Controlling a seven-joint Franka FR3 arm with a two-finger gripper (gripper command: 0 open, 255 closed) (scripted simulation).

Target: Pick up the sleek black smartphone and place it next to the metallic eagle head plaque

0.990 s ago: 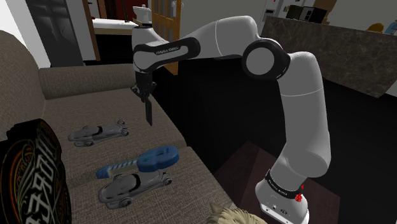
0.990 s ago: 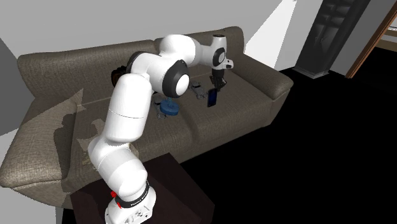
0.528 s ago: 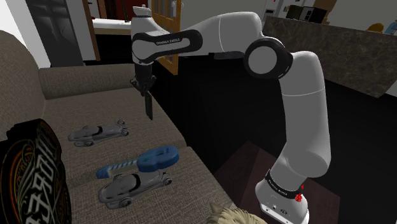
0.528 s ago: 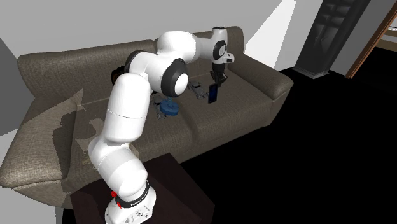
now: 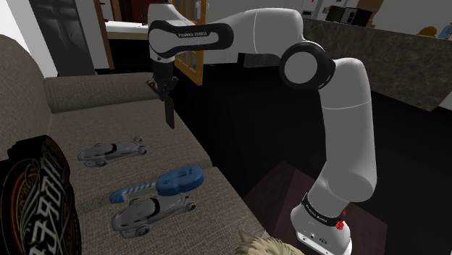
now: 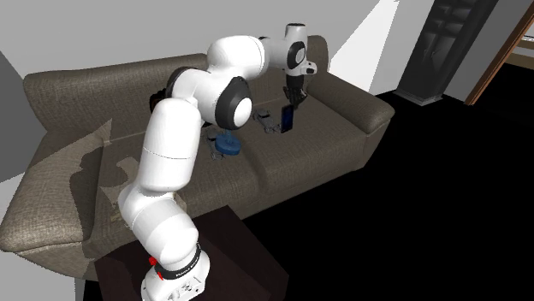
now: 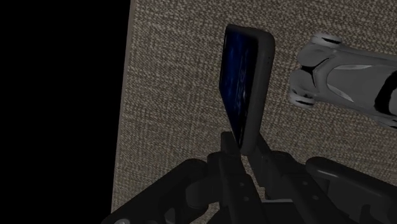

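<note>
At the shoulder view's upper left, the black smartphone [image 5: 169, 114] is pinched by the gripper [image 5: 165, 94] — hung nearly upright above the brown sofa [image 5: 101, 93].

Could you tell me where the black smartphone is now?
The smartphone hangs in the gripper above the sofa seat, right of the far grey car in the shoulder view.
</note>
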